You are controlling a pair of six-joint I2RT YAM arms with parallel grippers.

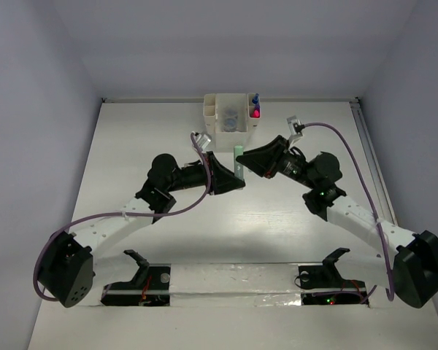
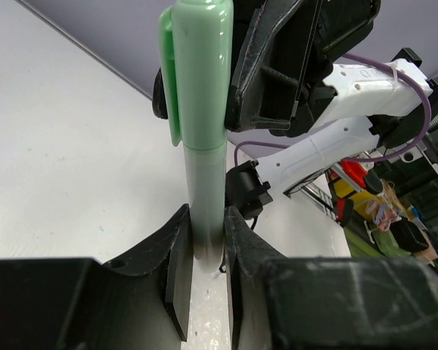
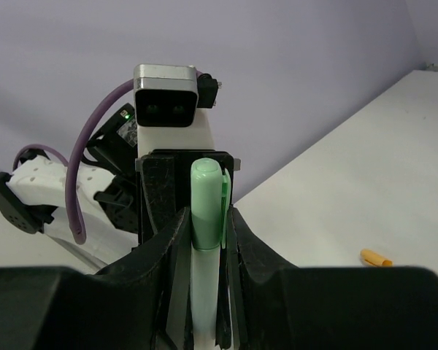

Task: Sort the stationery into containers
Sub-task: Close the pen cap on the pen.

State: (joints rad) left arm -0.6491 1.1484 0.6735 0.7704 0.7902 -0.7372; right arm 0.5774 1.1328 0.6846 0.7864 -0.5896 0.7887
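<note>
Just near of the white plastic organizer [image 1: 229,114], both matte black grippers meet over the pale wood-grain table [image 1: 146,146], and the left gripper [image 2: 204,251] pinches the clear barrel end of the mint green marker [image 2: 201,109]. Glossy, cylindrical, clip-capped, its other end sits clamped in the right gripper [image 3: 206,240]. An orange marker [image 3: 376,257] lies on the table.

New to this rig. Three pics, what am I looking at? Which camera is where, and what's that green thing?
Two robot arms are bolted to a white table. The overhead view looks down from behind them; the other two views come from cameras on each wrist. The left gripper and right gripper are both shut on one mint green marker, held between them above the table. At the far edge stands a white organizer already holding some items. A small orange piece lies on the table.
</note>
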